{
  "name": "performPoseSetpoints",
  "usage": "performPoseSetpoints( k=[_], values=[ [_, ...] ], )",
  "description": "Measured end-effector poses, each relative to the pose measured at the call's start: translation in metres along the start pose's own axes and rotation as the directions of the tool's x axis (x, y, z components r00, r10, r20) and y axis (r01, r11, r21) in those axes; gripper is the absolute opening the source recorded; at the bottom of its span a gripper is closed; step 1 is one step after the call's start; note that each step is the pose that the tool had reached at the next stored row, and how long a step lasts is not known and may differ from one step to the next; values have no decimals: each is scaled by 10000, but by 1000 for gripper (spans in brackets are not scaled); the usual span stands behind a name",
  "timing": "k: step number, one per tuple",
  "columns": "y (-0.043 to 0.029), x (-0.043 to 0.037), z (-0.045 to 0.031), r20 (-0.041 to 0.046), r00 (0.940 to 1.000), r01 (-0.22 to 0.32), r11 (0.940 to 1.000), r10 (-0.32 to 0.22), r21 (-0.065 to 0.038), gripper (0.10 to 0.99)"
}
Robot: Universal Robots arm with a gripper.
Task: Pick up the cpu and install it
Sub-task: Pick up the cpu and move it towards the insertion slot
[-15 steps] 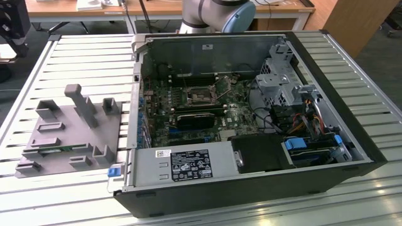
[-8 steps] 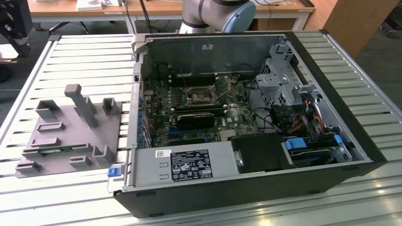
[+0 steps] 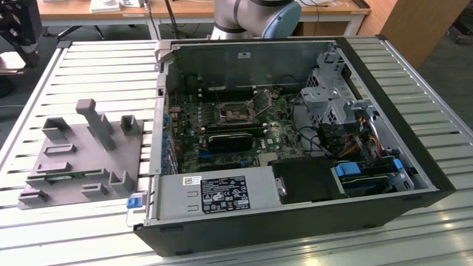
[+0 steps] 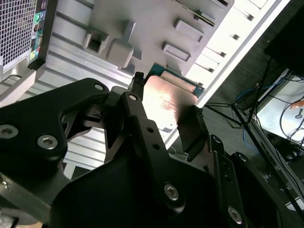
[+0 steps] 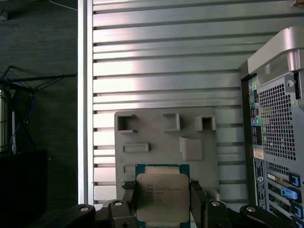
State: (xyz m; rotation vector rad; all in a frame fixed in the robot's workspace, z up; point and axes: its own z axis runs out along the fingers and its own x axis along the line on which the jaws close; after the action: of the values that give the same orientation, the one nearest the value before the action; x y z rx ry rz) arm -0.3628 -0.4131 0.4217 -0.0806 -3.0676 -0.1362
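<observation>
cpu [image 5: 163, 198], clamped between black fingers [image 5: 129, 194]

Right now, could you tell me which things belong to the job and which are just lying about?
Job: cpu, held in the gripper; socket on the motherboard; open case.
Lying about: grey tray; power supply; cables; slatted table.

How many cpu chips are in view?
1. The gripper holds the cpu between its fingers; in the first wrist view the grey fixture plate lies behind it. Another may be hidden inside the open computer case.
</observation>
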Motion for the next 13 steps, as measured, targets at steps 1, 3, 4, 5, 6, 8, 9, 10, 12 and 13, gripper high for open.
performPoseSetpoints(
  k=[1,3,4,5,6,8,9,10,12,13],
  values=[
    [0,-6,-2,-4,10000,0,10000,0,2,541],
    [1,-16,-1,-6,10000,-1,10000,1,2,541],
    [1,-23,-2,-8,10000,0,10000,0,3,541],
    [2,-28,-3,-11,10000,-1,10000,1,4,541],
    [2,-35,-3,-12,10000,-1,10000,1,4,541],
    [3,-43,-4,-16,10000,-2,10000,2,5,541],
    [3,-47,-4,-15,10000,-2,10000,2,4,541],
    [3,-51,-4,-16,10000,-2,10000,2,4,541],
    [3,-63,-5,-20,10000,-1,10000,1,5,541],
    [4,-68,-5,-22,10000,-2,10000,2,6,541]
  ],
)
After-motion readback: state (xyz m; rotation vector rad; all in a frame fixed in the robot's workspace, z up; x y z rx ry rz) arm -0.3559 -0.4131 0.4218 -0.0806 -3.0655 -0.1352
